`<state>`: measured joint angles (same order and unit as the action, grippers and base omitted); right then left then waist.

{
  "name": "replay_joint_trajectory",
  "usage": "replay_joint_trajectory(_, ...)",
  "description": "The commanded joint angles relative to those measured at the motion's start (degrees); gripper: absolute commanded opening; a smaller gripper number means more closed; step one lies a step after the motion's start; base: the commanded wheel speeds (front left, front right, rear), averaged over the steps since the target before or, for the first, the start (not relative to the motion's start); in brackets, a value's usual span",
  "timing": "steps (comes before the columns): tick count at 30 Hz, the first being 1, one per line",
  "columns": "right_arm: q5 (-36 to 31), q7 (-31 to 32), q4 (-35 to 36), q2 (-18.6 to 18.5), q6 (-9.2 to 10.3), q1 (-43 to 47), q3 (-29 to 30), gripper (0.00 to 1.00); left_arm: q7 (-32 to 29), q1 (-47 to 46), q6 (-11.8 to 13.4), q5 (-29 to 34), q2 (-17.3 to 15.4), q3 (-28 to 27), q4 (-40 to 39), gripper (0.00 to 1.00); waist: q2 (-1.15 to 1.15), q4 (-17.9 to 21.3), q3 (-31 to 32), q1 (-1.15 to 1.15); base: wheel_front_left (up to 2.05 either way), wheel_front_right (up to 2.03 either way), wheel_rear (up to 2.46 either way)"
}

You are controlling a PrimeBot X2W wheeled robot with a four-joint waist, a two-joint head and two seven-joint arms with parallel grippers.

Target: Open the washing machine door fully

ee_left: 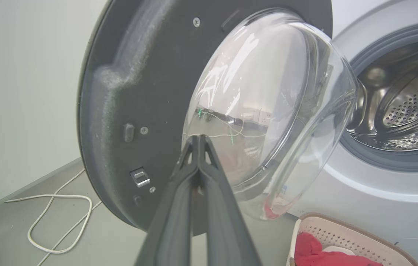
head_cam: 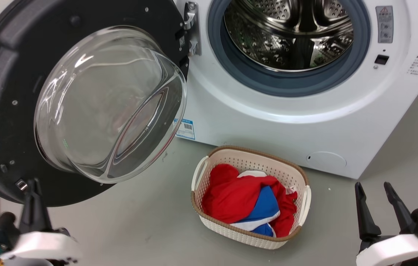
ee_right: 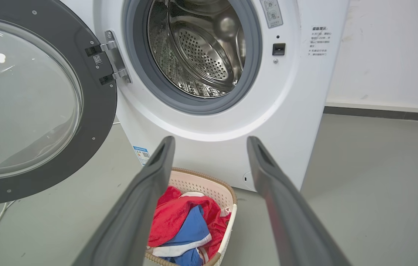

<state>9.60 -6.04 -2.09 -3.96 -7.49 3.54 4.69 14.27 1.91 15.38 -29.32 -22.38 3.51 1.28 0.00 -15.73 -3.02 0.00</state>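
The washing machine door (head_cam: 2, 92) stands swung out to the left, its black inner face and bulging glass bowl (head_cam: 109, 103) turned toward me. Its metal hinge (head_cam: 192, 27) holds it beside the steel drum mouth (head_cam: 290, 33). My left gripper (head_cam: 33, 186) is shut with nothing in it, its tips at the door's lower edge near the latch (head_cam: 21, 184). In the left wrist view the shut left gripper (ee_left: 198, 137) points at the door (ee_left: 138, 74) by the bowl's rim; I cannot tell whether it touches. My right gripper (head_cam: 373, 186) stands open at the lower right, away from the door (ee_right: 98, 111).
A cream laundry basket (head_cam: 231, 229) with red and blue clothes sits on the grey floor in front of the machine, between my right gripper's (ee_right: 210, 140) fingers in the right wrist view. A white cable (ee_left: 61, 221) lies on the floor under the door, by the wall.
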Motion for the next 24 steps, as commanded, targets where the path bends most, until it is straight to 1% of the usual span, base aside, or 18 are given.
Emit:
replay_joint_trajectory(1, -0.05, -0.05, -0.04, 0.20, -0.01, 0.54, 0.04, 1.00, -0.20, 0.97, 0.33, 0.72, 0.28, 0.52, -0.40, 0.00, 0.00, -0.10, 0.82, 0.00, 0.00, 0.00, 0.00)
replay_joint_trajectory(5, 0.05, 0.02, 0.10, 0.54, -0.01, 1.75, 0.04, 1.00, -1.51, 3.59, 0.78, 1.41, 1.57, 3.39, -3.01, 0.00, 0.00, 0.15, 2.48, 0.00, 0.00, 0.00, 0.00)
replay_joint_trajectory(10, -0.03, 0.35, 0.81, 0.80, -0.01, 2.60, -0.30, 1.00, -2.28, 4.99, 1.14, 3.05, 2.92, 6.97, -4.90, 0.00, 0.00, 1.36, 3.31, 0.00, 0.00, 0.00, 0.00)
replay_joint_trajectory(11, -0.06, 0.34, 0.93, 0.83, -0.01, 2.67, -0.33, 1.00, -2.61, 4.96, 0.82, 3.20, 2.85, 7.46, -4.75, 0.15, 0.00, 1.65, 3.43, 0.00, 0.00, 0.00, 0.00)
replay_joint_trajectory(12, -0.11, 0.41, 1.03, 0.88, -0.01, 2.72, -0.33, 1.00, -2.75, 4.79, 0.55, 3.29, 2.94, 7.93, -4.62, 0.35, 0.00, 2.00, 3.56, 0.00, 0.00, 0.00, 0.00)
replay_joint_trajectory(13, -0.13, 0.37, 1.16, 0.91, -0.01, 2.79, -0.39, 1.00, -2.82, 4.51, 0.45, 3.79, 3.05, 8.59, -4.48, 0.48, 0.00, 2.36, 3.68, 0.00, 0.00, 0.00, 0.00)
replay_joint_trajectory(14, -0.20, 0.39, 1.29, 0.93, -0.01, 2.91, -0.36, 1.00, -2.85, 4.15, 0.31, 4.07, 3.15, 9.29, -4.25, 0.68, 0.00, 2.71, 3.77, 0.00, 0.00, 0.00, 0.00)
replay_joint_trajectory(15, -0.20, 0.47, 1.40, 0.94, -0.01, 2.97, -0.37, 1.00, -2.84, 3.75, 0.25, 4.29, 3.42, 9.82, -4.13, 1.00, 0.00, 3.13, 3.87, 0.00, 0.00, 0.00, 0.00)
replay_joint_trajectory(24, -0.62, 0.98, 2.44, 1.03, -0.01, 3.35, -0.83, 1.00, -3.00, 0.66, -0.69, 6.67, 4.11, 13.61, -1.63, 1.00, 0.00, 8.49, 4.46, 0.00, 0.00, 0.00, 0.00)
